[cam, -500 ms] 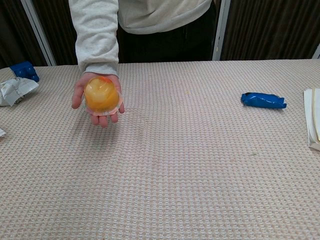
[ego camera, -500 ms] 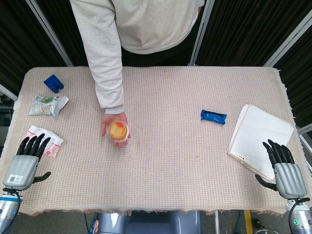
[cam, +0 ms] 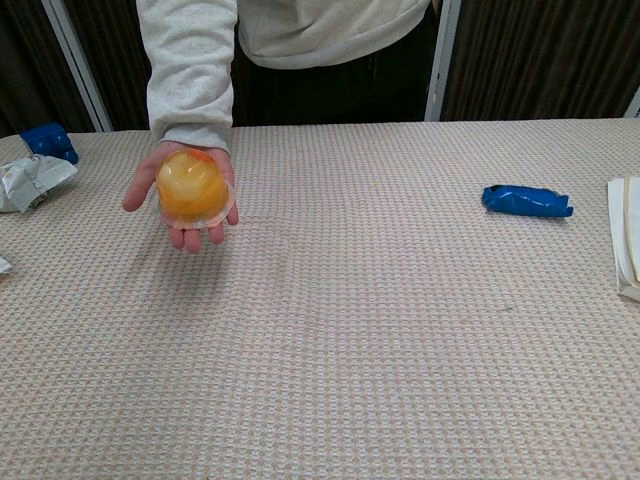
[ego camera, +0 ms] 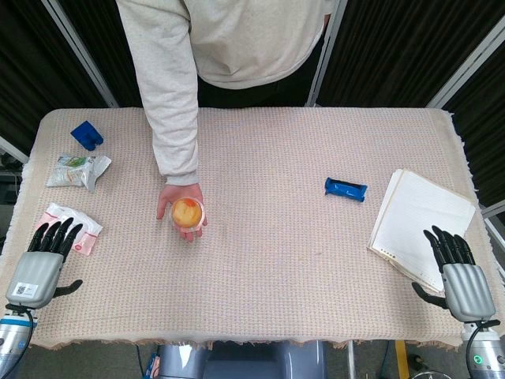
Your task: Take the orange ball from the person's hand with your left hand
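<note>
An orange ball (ego camera: 187,212) (cam: 191,187) lies in the upturned palm of the person's hand (ego camera: 178,207) (cam: 180,190), held above the left middle of the table. My left hand (ego camera: 43,259) hovers at the table's near left corner, fingers spread and empty, well to the left of the ball. At the near right corner my right hand (ego camera: 457,268) hovers open over the edge of a paper stack, holding nothing. Neither hand shows in the chest view.
A blue wrapped bar (ego camera: 346,189) (cam: 527,200) lies right of centre. A stack of white paper (ego camera: 422,222) sits at the right edge. At the left are a blue block (ego camera: 86,135) (cam: 49,141), a silver packet (ego camera: 77,170) and a pink-white packet (ego camera: 72,227). The person stands behind the table.
The person's hand with the ball has shifted slightly to the left. My two hands have stayed where they were.
</note>
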Controlling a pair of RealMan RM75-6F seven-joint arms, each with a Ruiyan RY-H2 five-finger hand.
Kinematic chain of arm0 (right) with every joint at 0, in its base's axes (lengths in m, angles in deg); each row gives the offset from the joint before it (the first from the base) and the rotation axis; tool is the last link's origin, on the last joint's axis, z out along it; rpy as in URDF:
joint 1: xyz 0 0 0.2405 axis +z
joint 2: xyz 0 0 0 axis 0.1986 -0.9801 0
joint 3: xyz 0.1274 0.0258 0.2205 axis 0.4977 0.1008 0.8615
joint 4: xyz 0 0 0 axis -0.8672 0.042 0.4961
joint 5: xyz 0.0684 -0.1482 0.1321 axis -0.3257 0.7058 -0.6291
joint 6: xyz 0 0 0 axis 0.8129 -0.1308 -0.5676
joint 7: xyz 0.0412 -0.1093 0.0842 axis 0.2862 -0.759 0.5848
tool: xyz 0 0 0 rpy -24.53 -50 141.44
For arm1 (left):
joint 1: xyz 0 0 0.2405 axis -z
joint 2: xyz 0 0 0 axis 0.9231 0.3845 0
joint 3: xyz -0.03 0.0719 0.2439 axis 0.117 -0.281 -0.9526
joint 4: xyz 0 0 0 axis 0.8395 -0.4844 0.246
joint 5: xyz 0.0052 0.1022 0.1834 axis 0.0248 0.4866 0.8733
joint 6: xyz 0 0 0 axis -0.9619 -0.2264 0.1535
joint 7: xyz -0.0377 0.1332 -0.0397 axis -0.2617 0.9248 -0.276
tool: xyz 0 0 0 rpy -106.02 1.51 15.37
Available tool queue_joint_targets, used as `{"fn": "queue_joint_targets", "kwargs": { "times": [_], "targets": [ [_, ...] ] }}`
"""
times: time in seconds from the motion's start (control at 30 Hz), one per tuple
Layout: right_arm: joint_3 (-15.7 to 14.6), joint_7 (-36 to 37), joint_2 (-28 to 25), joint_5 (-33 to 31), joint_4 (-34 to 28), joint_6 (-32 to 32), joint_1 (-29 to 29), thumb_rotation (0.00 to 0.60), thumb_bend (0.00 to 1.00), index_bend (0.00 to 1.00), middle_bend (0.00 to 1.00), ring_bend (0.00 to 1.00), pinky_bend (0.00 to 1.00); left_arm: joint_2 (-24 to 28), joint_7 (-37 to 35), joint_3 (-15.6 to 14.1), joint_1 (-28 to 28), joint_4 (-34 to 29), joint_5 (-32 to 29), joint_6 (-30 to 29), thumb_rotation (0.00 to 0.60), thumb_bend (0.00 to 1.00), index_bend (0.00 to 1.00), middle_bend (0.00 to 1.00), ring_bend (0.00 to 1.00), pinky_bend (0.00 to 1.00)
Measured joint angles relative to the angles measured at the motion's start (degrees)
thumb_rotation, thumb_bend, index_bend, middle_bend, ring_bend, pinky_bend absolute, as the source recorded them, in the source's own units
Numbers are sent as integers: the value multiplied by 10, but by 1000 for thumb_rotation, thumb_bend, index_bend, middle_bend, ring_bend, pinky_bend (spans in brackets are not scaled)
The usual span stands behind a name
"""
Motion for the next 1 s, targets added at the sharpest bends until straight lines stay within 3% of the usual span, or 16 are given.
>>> {"fn": "queue_joint_targets", "kwargs": {
  "times": [0.3,0.53,0.8,1.0],
  "targets": [
    [-2,0,-1,1,-1,5,2,600,140,47,0,0,0,19,8,11,33,-24,13,30,600,134,5,0,0,0],
    [-5,0,-5,3,-3,9,2,600,139,48,0,0,0,47,59,66,100,-87,-15,87,600,143,87,0,18,118],
    [-6,1,-8,-5,-6,20,4,600,139,48,0,0,0,59,176,127,211,-134,-165,195,600,159,99,52,77,188],
    [-7,3,-12,-3,-7,22,4,600,140,48,0,0,0,39,266,150,297,-131,-314,237,600,178,158,83,95,202]
  ]
}}
